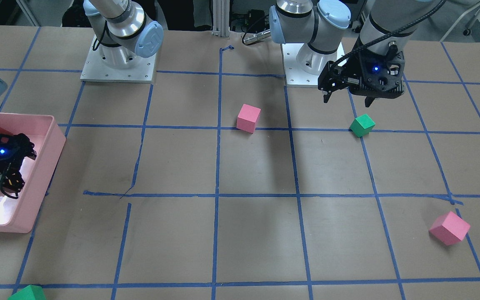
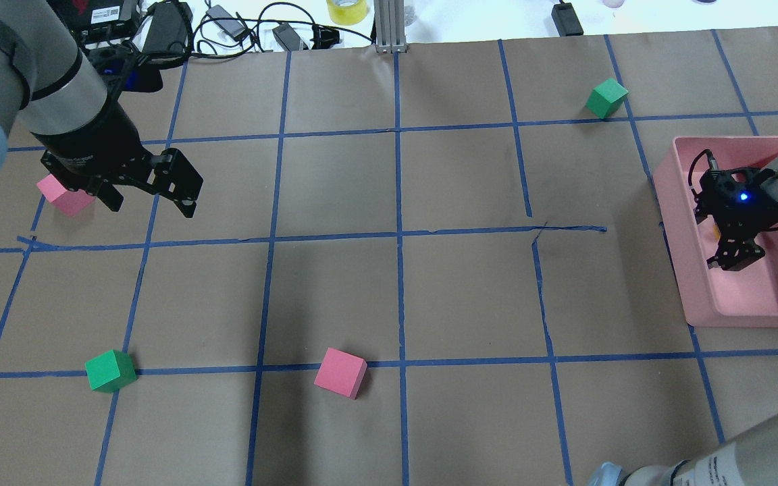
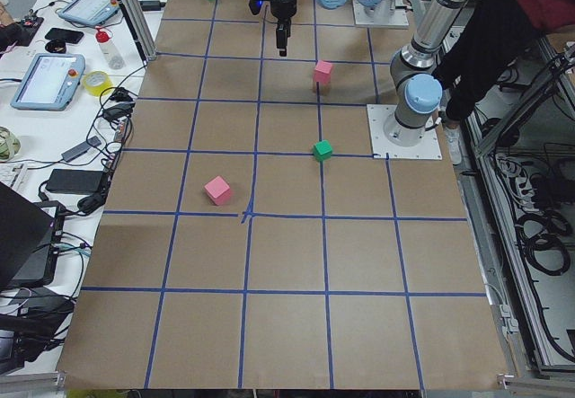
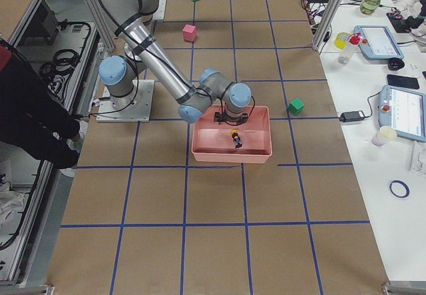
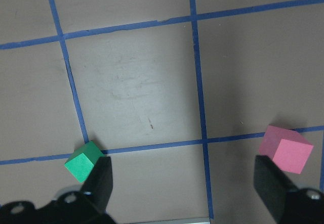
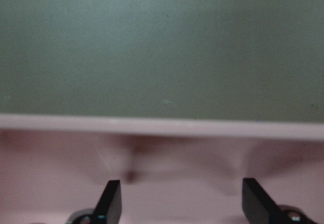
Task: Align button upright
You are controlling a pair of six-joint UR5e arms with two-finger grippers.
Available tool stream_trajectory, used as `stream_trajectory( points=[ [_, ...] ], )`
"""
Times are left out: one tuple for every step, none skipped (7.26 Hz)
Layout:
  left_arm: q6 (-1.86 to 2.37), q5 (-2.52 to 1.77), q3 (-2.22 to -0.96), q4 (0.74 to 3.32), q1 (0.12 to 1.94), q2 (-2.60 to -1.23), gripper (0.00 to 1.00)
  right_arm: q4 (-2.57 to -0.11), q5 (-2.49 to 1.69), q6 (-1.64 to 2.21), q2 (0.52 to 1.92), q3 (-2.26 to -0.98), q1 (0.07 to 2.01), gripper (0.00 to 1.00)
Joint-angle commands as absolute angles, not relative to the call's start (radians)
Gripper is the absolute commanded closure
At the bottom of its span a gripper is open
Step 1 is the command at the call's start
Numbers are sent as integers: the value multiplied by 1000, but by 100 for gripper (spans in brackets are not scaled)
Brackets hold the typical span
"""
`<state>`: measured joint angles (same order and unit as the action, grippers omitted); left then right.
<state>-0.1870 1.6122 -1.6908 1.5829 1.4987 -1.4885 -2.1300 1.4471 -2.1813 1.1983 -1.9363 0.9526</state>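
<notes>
Status: left pincer (image 5: 182,173) — wide apart, empty, above table (image 5: 142,82) | right pincer (image 6: 181,183) — apart, empty, inside pink bin (image 1: 38,187)

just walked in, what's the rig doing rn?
The right gripper is down inside the pink bin with its fingers apart, close to the small yellow-capped button. I cannot tell whether it touches the button or whether the button stands upright. The left gripper hangs open and empty above the table, near a pink cube.
</notes>
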Motion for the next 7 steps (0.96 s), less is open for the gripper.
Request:
stream_trajectory(
  points=[
    [-187,1612,-1694,1583,1499,-1488,0,-2134,1518,-2181,1201,-1927,953,100],
    [-187,1612,-1692,1582,1499,-1488,0,-2134,1522,-2180,1204,-1927,953,100],
    [-187,1612,-1693,1582,1499,-1488,0,-2134,1522,-2166,1212,-1925,953,100],
    [-187,1612,-1694,1582,1499,-1488,0,-2135,1525,-2155,1218,-1921,953,100],
    [-187,1612,-1692,1582,1499,-1488,0,-2132,1528,-2132,1247,-1919,953,100],
    [-189,1612,-1693,1582,1499,-1488,0,-2111,1558,-2097,1281,-1899,960,100],
    [-190,1611,-1694,1580,1499,-1489,0,-2062,1586,-2079,1298,-1860,963,100]
  ],
)
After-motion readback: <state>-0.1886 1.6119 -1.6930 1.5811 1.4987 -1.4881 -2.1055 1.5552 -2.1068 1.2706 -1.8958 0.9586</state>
